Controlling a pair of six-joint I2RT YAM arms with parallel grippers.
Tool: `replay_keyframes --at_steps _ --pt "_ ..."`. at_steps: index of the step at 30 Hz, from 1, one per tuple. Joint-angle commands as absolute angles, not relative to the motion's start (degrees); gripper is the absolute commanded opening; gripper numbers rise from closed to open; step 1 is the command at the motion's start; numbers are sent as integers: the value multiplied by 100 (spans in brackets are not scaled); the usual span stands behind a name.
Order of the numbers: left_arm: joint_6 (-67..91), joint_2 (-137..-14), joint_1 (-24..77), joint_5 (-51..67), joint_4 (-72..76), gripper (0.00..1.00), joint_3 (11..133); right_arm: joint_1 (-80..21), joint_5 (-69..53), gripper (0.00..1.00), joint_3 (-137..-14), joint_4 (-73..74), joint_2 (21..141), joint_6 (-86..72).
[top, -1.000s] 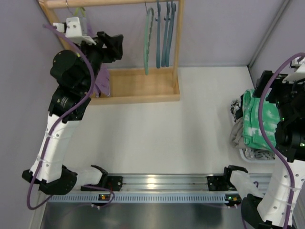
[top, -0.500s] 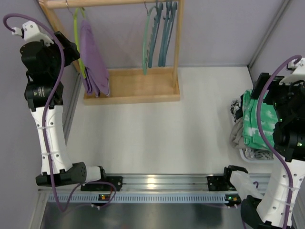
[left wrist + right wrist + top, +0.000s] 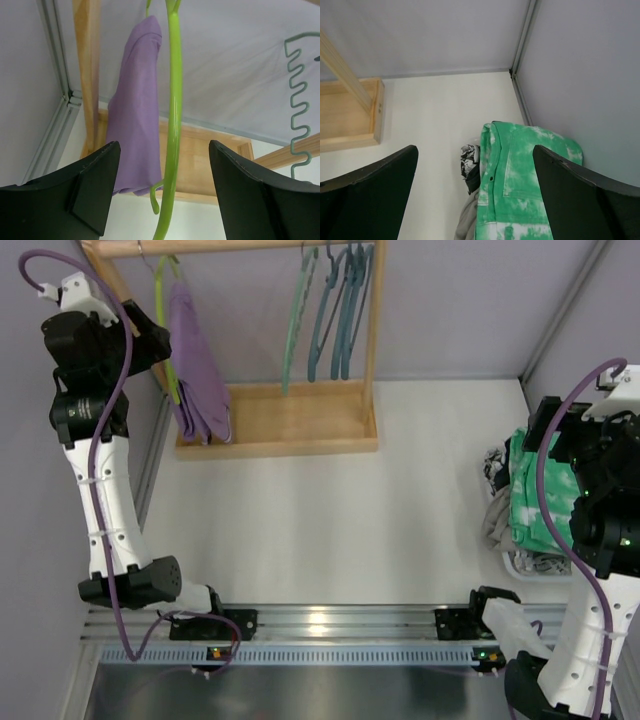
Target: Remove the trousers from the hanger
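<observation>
The wooden rack (image 3: 290,430) stands at the far left. The lilac trousers (image 3: 197,360) hang draped at its left end, by the lime hanger (image 3: 172,100). The mint-green trousers (image 3: 520,175) lie on the laundry heap (image 3: 492,525) at the right. The cloth is judged light, limp and likely to slide, so grip the hanger, not the lower fold. The left gripper (image 3: 162,165) is spread wide and empty, facing the hanger. The right gripper (image 3: 475,170) is also wide and empty.

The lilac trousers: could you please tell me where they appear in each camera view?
Top external: the lilac trousers hang at upper left, inside the wooden rack.
Left wrist: left of centre, just behind the lime-green hanger.
Right wrist: not in view.
Shared landmark: the wooden rack's base, which shows in all three views.
</observation>
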State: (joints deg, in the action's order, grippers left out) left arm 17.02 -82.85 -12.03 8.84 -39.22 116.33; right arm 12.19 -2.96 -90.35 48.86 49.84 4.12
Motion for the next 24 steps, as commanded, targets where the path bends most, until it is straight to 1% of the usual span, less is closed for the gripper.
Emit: replay_keyframes --at_steps 1,4,8,9,15,17,19,20,23,24 --pt "1775 -8577 -1239 1257 -3920 77 11865 1292 -360 99 -9000 4544 4904 343" --pt "1819 -8780 -1239 1239 -3911 74 11918 1292 -360 99 -8982 4544 4913 352" --pt "1872 -9000 -1230 1283 -3824 66 11988 1292 -369 99 -8982 4526 4957 317" --pt "1872 -9035 -1230 1283 -3806 60 11997 1292 -369 99 -8974 4518 4948 299" --pt "1925 -9228 -1230 1239 -3648 56 12059 1292 -404 99 -8895 4500 4948 237" --pt "1960 -9281 -1230 1257 -3639 51 12120 1292 -404 99 -8886 4500 4940 237" --pt "1986 -9299 -1230 1266 -3630 46 12146 1292 -396 99 -8886 4483 4931 237" --pt "1995 -9299 -1230 1292 -3612 39 12164 1292 -378 99 -8877 4474 4922 246" --pt "2030 -9281 -1230 1353 -3551 28 12225 1292 -369 99 -8851 4465 4913 255" --pt "2065 -9299 -1230 1362 -3542 22 12260 1292 -369 99 -8842 4465 4904 255"
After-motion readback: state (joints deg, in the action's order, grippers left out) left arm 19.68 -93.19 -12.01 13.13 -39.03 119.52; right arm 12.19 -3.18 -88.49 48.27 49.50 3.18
